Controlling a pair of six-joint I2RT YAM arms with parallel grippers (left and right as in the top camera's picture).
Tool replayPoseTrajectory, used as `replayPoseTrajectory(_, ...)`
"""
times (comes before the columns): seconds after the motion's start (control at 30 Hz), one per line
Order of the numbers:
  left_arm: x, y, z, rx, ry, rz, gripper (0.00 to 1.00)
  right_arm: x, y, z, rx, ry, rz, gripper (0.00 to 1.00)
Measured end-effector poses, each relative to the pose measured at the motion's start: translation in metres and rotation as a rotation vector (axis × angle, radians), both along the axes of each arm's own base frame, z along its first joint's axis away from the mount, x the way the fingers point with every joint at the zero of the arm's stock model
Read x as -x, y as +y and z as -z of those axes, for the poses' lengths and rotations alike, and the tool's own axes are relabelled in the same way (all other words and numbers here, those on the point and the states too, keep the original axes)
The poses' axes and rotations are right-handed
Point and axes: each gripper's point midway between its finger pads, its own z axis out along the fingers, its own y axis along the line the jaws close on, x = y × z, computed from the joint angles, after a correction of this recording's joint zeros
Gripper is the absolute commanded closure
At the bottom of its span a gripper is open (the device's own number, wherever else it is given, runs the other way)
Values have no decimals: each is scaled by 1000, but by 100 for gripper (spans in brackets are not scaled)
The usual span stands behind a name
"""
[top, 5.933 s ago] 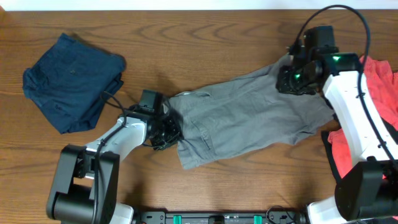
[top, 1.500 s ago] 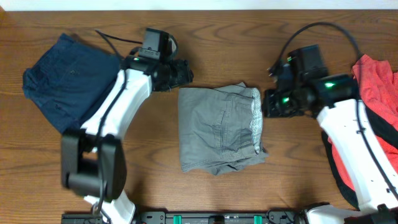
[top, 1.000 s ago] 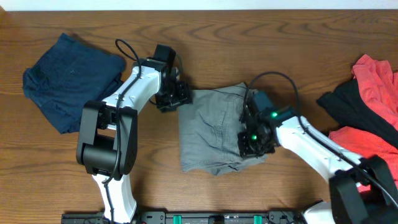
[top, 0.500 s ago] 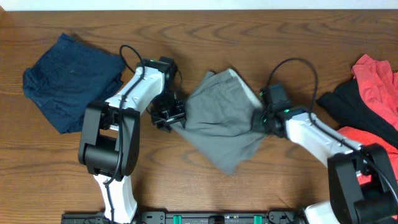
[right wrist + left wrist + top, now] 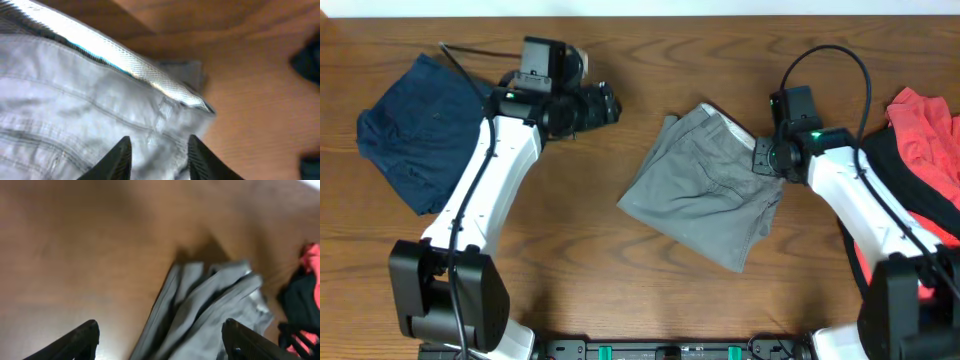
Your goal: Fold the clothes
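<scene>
Grey shorts [image 5: 705, 185] lie folded and turned askew on the table [image 5: 650, 50], with the pale lining showing at their upper edge. The left gripper [image 5: 608, 103] is up and to the left of the shorts, clear of them. In its wrist view its fingers [image 5: 82, 340] are spread wide with nothing between them. The right gripper [image 5: 763, 158] is at the right edge of the shorts. Its fingers [image 5: 120, 155] stand a narrow gap apart over the grey cloth, and whether they pinch it cannot be told. A navy garment [image 5: 430, 125] lies far left of the shorts, and a red garment [image 5: 925, 120] and a black garment [image 5: 880, 170] lie to their right.
</scene>
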Motion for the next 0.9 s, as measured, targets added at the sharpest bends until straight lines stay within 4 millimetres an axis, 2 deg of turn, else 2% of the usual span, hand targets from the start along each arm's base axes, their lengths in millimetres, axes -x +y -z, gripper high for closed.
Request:
replayPoseTrajectory(0.1, -7, -16, 9, 8, -43, 109, 6, 11, 0, -17, -12, -6, -2, 50)
replayPoseTrajectory(0.23, -8, -36, 43, 30, -20, 240, 1, 23, -1, -41, -30, -38, -6, 34)
replayPoseTrajectory(0.43, -4, -60, 79, 134, 11, 387, 0, 34, -2, -70, -43, -102, -9, 28)
replayPoseTrajectory(0.57, 3, -69, 100, 178, 59, 431, 0, 41, -4, -71, -41, -86, -8, 28)
replayPoseTrajectory(0.77, 26, -93, 131, 284, 156, 525, 1, 51, -5, -66, -36, -40, 1, 28)
replayPoseTrajectory(0.9, 42, -109, 133, 346, 200, 580, 1, 56, -7, -64, -33, -17, 8, 28)
